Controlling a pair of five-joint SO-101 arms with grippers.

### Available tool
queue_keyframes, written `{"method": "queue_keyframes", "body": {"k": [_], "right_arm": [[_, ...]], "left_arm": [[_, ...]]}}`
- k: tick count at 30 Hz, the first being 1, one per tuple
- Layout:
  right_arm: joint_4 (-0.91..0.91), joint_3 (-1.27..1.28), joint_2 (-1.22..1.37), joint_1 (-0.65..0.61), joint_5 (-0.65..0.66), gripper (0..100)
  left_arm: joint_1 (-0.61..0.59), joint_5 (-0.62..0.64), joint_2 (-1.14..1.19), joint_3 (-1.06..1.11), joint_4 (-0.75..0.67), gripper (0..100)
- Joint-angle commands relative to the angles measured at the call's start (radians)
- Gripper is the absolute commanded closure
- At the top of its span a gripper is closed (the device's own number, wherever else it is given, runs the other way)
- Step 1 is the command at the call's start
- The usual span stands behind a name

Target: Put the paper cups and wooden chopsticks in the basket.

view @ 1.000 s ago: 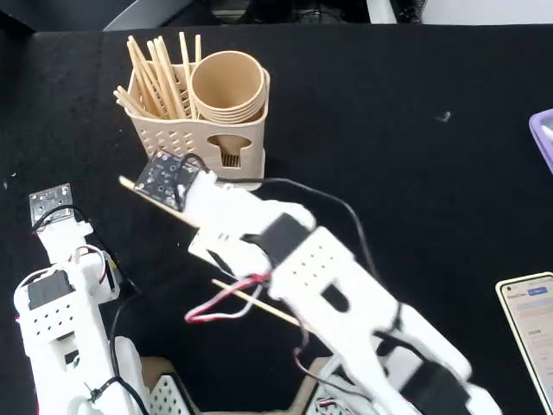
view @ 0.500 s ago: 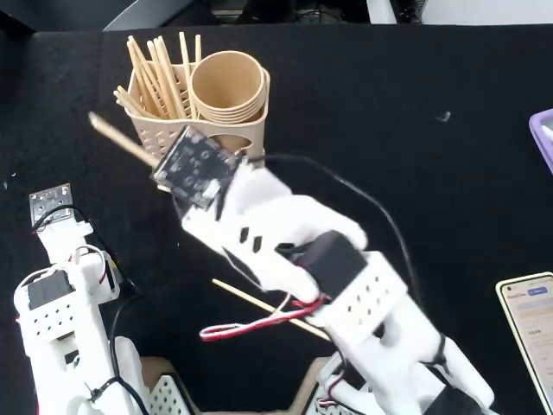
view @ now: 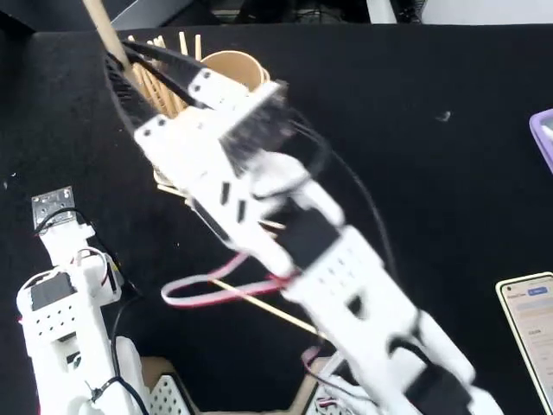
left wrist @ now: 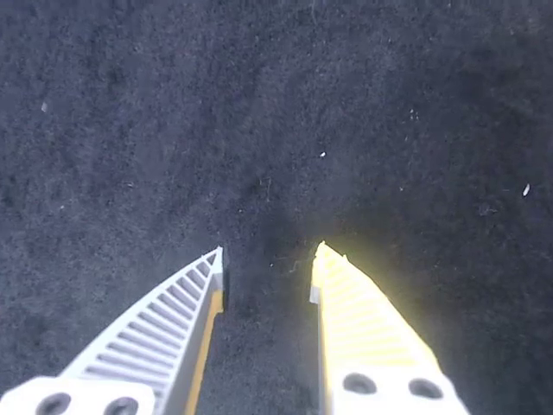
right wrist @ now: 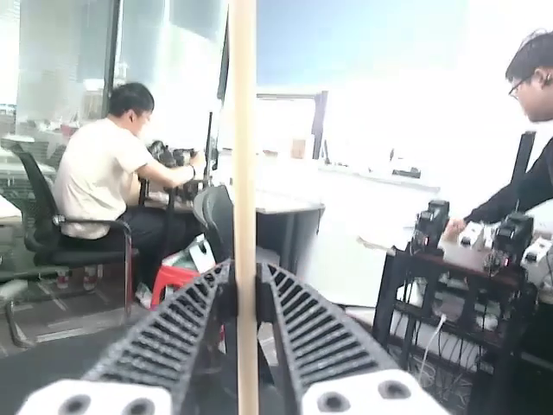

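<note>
My right gripper (view: 121, 65) is raised over the basket's left side, its black fingers shut on a wooden chopstick (view: 102, 26) that points up and away. In the right wrist view the same chopstick (right wrist: 244, 156) stands upright between the closed fingers of the gripper (right wrist: 244, 281). The right arm hides most of the beige basket (view: 162, 179). The basket holds stacked paper cups (view: 235, 59) and several chopsticks (view: 160, 82). Another chopstick (view: 259, 303) lies on the black table near the arm's base. The left gripper (left wrist: 268, 259) hovers open over bare table with nothing between its fingers.
The left arm (view: 56, 294) rests at the front left of the table. A phone (view: 529, 320) lies at the right edge and a purple object (view: 544, 130) sits farther back on the right. People work at desks in the room behind.
The right arm has lifted the chopstick higher and swung it up and back towards the basket's left side. The left arm has stayed put.
</note>
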Motion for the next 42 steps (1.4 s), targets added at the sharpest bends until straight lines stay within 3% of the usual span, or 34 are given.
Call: {"method": "queue_keyframes", "body": {"k": [1, 7, 16, 19, 25, 33, 37, 42], "right_arm": [[-0.055, -0.134, 0.148, 0.049, -0.008, 98.7], [-0.051, -0.329, 0.418, 0.147, -0.014, 98.7], [-0.049, -0.369, 0.642, 0.155, -0.012, 98.4], [0.035, -0.387, 0.644, 0.155, -0.014, 97.9], [0.338, -0.561, 0.644, 0.155, -0.014, 79.8], [0.723, -0.900, 0.618, 0.149, -0.014, 79.4], [1.046, -1.084, 0.515, 0.149, -0.014, 79.4], [1.587, -1.190, 0.358, 0.155, -0.006, 79.4]], "left_arm": [[0.010, 0.005, -0.008, -0.004, -0.034, 83], [0.012, 0.005, -0.008, -0.004, -0.034, 83], [0.012, 0.005, -0.008, -0.004, -0.034, 83], [0.012, 0.005, -0.008, -0.004, -0.034, 83], [0.012, 0.005, -0.008, -0.005, -0.034, 83], [0.013, 0.005, -0.008, -0.004, -0.034, 83], [0.013, 0.005, -0.008, -0.004, -0.034, 83], [0.013, 0.005, -0.008, -0.004, -0.034, 83]]}}
